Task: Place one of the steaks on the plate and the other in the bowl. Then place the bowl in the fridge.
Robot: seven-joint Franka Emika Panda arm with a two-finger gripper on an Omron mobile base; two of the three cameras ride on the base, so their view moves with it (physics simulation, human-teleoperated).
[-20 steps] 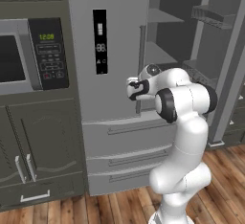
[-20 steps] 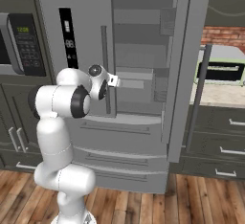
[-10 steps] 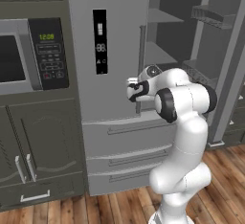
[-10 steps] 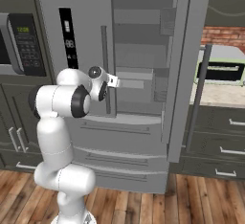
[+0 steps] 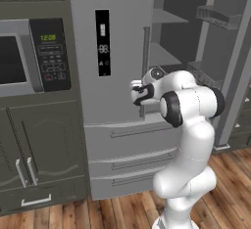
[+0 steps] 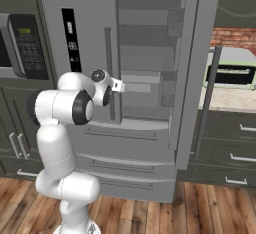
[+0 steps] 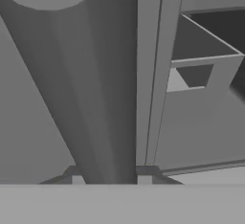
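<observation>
Gripper [image 5: 138, 94]: jaws drawn together round the vertical handle [image 5: 145, 52] of the fridge [image 5: 112, 140] left door, having stood wide a second ago. Right door [image 6: 192, 73] open, shelves bare. Grasp suggests door handling; steaks, plate, bowl unsighted.

Fridge [image 6: 150, 53] right door open; shelves reachable.

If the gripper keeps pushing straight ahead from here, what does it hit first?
The gripper is shut on the door handle already; straight past that, likely the left door's face of the fridge.
</observation>
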